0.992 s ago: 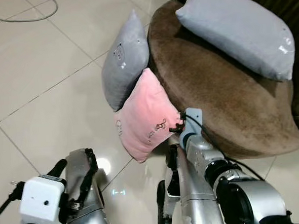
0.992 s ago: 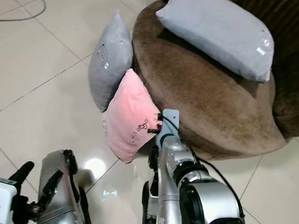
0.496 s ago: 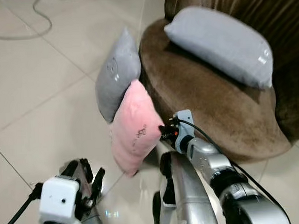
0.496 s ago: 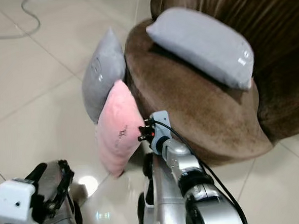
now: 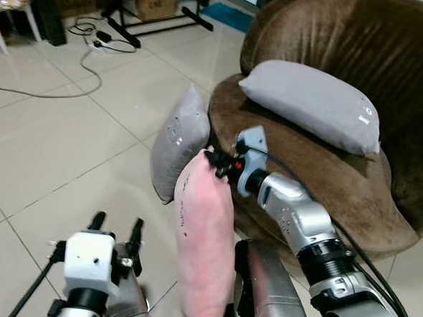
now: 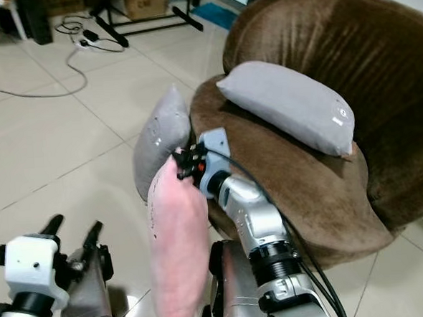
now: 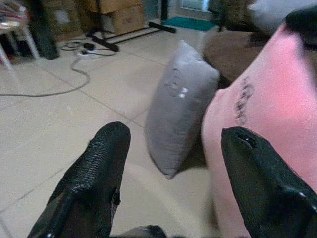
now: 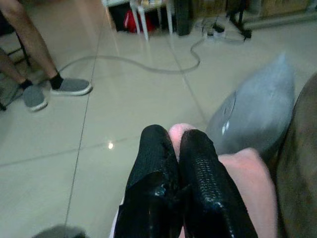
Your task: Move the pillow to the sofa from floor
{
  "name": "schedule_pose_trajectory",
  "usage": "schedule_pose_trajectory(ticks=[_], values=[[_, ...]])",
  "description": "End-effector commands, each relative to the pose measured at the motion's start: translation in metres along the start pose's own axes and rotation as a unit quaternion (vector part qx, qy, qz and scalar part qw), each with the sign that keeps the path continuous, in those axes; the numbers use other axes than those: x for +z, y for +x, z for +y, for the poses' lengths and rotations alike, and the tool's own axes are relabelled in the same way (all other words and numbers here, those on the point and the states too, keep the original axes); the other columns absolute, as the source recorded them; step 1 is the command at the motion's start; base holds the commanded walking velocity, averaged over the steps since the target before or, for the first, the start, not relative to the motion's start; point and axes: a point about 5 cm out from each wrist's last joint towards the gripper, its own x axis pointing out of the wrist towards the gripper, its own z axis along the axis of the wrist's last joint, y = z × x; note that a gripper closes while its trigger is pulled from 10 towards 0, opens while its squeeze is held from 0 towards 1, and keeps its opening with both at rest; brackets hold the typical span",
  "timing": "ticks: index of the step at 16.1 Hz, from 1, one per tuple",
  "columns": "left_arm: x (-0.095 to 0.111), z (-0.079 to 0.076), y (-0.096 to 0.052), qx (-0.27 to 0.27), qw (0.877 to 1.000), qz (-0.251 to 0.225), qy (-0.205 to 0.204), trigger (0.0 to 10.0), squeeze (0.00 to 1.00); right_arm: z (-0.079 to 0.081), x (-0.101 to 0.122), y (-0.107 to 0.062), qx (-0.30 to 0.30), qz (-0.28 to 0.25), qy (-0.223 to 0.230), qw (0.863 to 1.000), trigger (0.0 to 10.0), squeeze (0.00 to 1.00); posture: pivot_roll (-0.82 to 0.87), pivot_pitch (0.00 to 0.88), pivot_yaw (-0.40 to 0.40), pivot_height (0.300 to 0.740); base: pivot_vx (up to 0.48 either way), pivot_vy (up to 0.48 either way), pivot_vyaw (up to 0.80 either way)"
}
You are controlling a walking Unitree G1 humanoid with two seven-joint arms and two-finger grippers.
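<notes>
The right gripper (image 5: pixel 213 160) pinches the top corner of the pink pillow (image 5: pixel 204 238), its two black fingers (image 8: pixel 195 163) pressed close together on the fabric, and the pillow hangs lengthways in the air just in front of the brown sofa (image 5: pixel 326 158). The left gripper (image 7: pixel 173 163) sits low beside the pillow with its fingers spread wide and nothing between them. A grey pillow (image 5: pixel 180 142) leans against the sofa's front edge on the tiled floor (image 5: pixel 52 139), and another grey cushion (image 5: pixel 313 113) lies on the seat (a person's shod feet (image 8: pixel 54 89) show in the right wrist view). The lift looks done; the carry comes next, calling for a swing over the seat edge before letting go
</notes>
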Motion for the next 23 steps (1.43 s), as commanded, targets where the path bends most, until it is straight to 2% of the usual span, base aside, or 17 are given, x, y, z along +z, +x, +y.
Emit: schedule_pose_trajectory(ticks=[1,3,4,5,6,7,8,9,10,11,13,17,19,23], values=[[-0.002,0.0,0.002,0.005,1.0,0.001,0.003,10.0,0.0,-0.004,0.017,-0.005,-0.013,-0.033,-0.008,0.999,0.0,0.0,0.21,0.0,-0.18,0.521,0.0,0.0,0.0],[0.001,0.01,0.013,0.037,0.999,-0.011,0.001,10.0,0.0,-0.007,0.04,-0.015,-0.041,-0.074,-0.024,0.996,0.0,0.0,0.19,0.0,-0.139,0.521,0.0,0.0,0.0],[0.002,0.012,0.016,0.041,0.999,-0.012,0.001,10.0,0.0,-0.008,0.042,-0.017,-0.047,-0.08,-0.027,0.995,0.0,0.0,0.18,0.0,-0.134,0.521,0.0,0.0,0.0],[0.001,0.011,0.024,0.035,0.999,-0.019,0.004,10.0,0.0,-0.015,0.042,-0.029,-0.076,-0.088,-0.028,0.993,0.0,0.0,0.16,0.0,-0.121,0.521,0.0,0.0,0.0],[0.001,0.009,0.028,0.032,0.999,-0.023,0.005,10.0,0.0,-0.022,0.037,-0.038,-0.111,-0.074,-0.031,0.991,3.2,0.0,0.15,0.0,-0.115,0.521,0.0,0.0,0.0],[0.003,0.006,0.034,0.029,0.999,-0.032,0.005,10.0,0.0,-0.029,0.032,-0.048,-0.137,-0.057,-0.033,0.988,10.0,0.0,0.16,0.0,-0.121,0.521,0.0,0.0,0.0],[0.004,0.001,0.041,0.024,0.999,-0.037,0.012,10.0,0.0,-0.035,0.03,-0.058,-0.148,-0.062,-0.04,0.986,10.0,0.0,0.17,0.0,-0.116,0.521,0.0,0.0,0.0],[0.003,-0.002,0.049,0.017,0.999,-0.039,0.033,10.0,0.0,-0.046,0.02,-0.072,-0.183,-0.043,-0.055,0.981,10.0,0.0,0.17,0.0,-0.123,0.521,0.0,0.0,0.0],[0.008,-0.002,0.055,0.012,0.998,-0.05,0.025,10.0,0.0,-0.05,0.02,-0.08,-0.207,-0.04,-0.06,0.976,10.0,0.0,0.15,0.0,-0.101,0.521,0.0,0.0,0.0],[0.008,0.002,0.059,0.017,0.998,-0.052,0.024,10.0,0.0,-0.048,0.021,-0.082,-0.208,-0.056,-0.046,0.975,10.0,0.0,0.13,0.0,-0.068,0.526,0.0,0.0,0.0],[0.007,0.005,0.066,0.007,0.998,-0.053,0.027,10.0,0.0,-0.041,0.022,-0.083,-0.213,-0.064,-0.038,0.974,10.0,0.0,0.11,0.0,-0.022,0.551,0.0,0.0,0.0],[0.012,0.004,0.073,-0.005,0.997,-0.063,0.037,10.0,0.0,-0.037,0.016,-0.086,-0.223,-0.064,-0.03,0.972,10.0,0.0,0.12,0.0,0.01,0.586,0.0,0.0,0.0],[0.017,0.003,0.078,-0.017,0.997,-0.072,0.039,10.0,0.0,-0.033,0.022,-0.082,-0.22,-0.079,-0.022,0.972,10.0,0.0,0.13,0.0,0.025,0.611,0.0,0.0,0.0],[0.022,0.008,0.086,-0.015,0.996,-0.085,0.039,10.0,0.0,-0.028,0.047,-0.073,-0.21,-0.104,-0.036,0.972,10.0,0.0,0.13,0.0,0.003,0.651,0.0,0.0,0.0]])
